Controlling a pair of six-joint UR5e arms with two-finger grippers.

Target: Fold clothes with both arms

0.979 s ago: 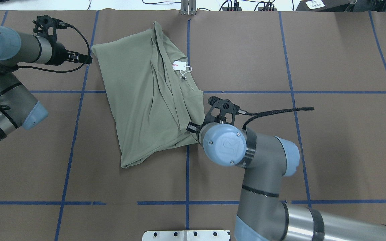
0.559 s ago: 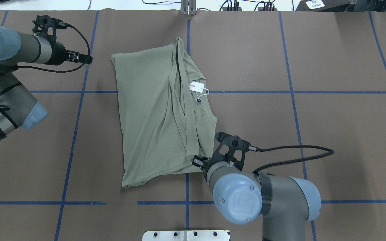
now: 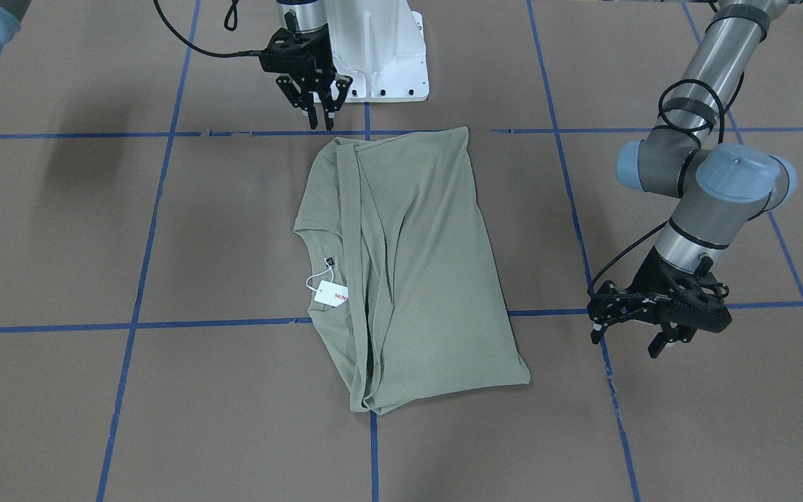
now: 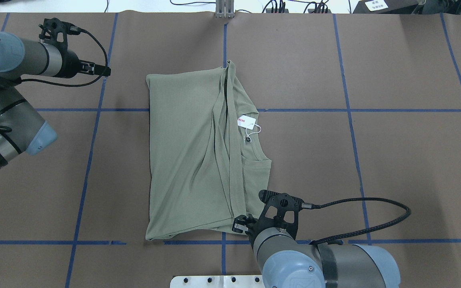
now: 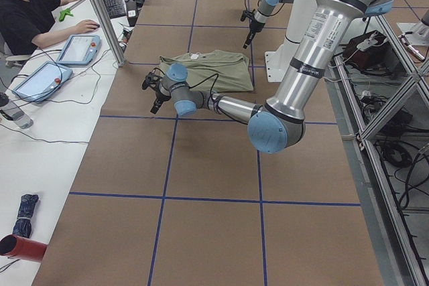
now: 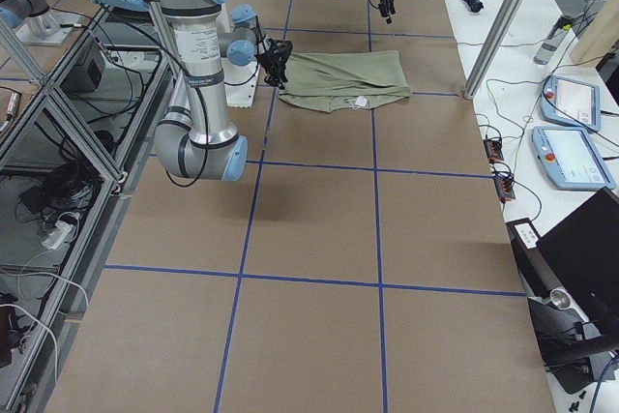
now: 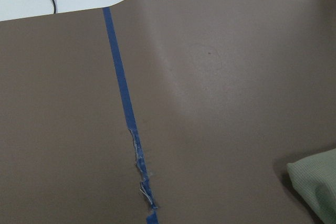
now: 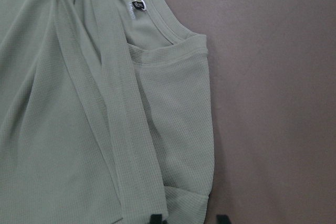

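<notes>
Olive shirt (image 4: 190,160) was found flat at mid bench (image 4: 374,168), sleeves folded in. Right pincer (image 3: 321,124) was held at its near right corner, fingers parted, nothing gripped, presumably to let the cloth settle. Left pincer (image 3: 624,335), also parted and empty, was parked far left, clear of it

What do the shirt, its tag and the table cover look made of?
Shirt: soft matte knit, fibre unclear; fine waffle texture shows.
Tag: white card, likely paper, on string.
Table cover: matte brown sheet, perhaps paper; it buckles at its edge.
</notes>
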